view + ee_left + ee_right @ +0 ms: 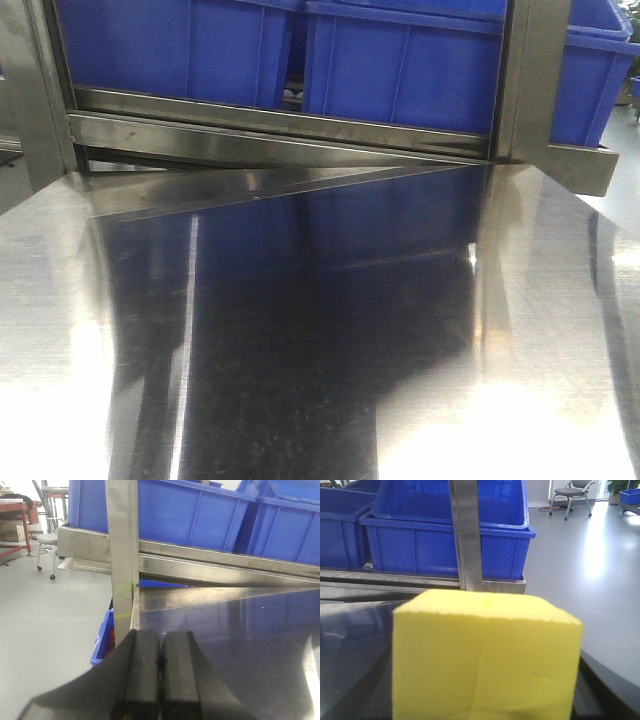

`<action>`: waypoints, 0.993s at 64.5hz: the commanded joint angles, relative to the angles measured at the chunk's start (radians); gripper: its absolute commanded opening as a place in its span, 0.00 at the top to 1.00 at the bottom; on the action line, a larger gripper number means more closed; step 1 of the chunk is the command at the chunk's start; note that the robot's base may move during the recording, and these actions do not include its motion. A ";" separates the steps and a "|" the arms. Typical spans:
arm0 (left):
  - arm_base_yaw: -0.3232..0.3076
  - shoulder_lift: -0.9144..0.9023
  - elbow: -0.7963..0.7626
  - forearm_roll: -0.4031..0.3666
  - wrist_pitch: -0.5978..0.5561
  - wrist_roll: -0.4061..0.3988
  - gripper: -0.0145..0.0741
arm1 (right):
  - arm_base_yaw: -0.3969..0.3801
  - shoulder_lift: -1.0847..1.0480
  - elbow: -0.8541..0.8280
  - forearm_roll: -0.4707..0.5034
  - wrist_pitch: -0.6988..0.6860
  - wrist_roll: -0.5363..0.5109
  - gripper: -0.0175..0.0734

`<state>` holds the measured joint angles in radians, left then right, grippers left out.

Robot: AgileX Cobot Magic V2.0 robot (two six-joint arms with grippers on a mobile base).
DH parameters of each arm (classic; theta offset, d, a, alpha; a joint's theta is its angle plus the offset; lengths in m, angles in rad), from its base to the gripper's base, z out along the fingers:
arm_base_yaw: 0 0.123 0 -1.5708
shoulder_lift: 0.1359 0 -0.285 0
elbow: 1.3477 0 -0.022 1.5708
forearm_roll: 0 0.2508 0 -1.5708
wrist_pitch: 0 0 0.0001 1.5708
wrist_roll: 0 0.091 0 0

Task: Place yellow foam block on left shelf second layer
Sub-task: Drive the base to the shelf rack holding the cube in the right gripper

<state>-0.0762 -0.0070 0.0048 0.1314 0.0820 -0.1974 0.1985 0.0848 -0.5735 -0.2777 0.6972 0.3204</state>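
Observation:
The yellow foam block fills the lower middle of the right wrist view, close to the camera. My right gripper is shut on it, and only dark finger edges show at its sides. It hangs over the steel tabletop, in front of a steel shelf post. In the left wrist view my left gripper is shut with nothing in it, its black pads pressed together. It sits low over the tabletop beside another shelf post. The front view shows neither gripper nor block.
Large blue bins stand on the steel shelf level behind the shiny tabletop. More blue bins show past the block. Another blue bin sits lower at the table's left. A stool and an office chair stand on the grey floor.

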 commanded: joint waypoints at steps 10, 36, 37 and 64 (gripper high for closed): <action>-0.007 0.007 0.026 -0.007 -0.088 -0.004 0.68 | -0.003 0.016 -0.025 -0.024 -0.093 -0.010 0.50; -0.007 0.007 0.026 -0.007 -0.088 -0.004 0.68 | -0.003 0.016 -0.025 -0.024 -0.092 -0.010 0.50; -0.007 0.007 0.026 -0.007 -0.088 -0.004 0.68 | -0.003 0.016 -0.025 -0.024 -0.092 -0.010 0.50; -0.007 0.007 0.026 -0.007 -0.082 -0.004 0.68 | -0.003 0.016 -0.024 -0.024 -0.081 -0.010 0.50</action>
<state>-0.0762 -0.0070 0.0048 0.1314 0.0820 -0.1974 0.1985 0.0843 -0.5735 -0.2777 0.7007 0.3204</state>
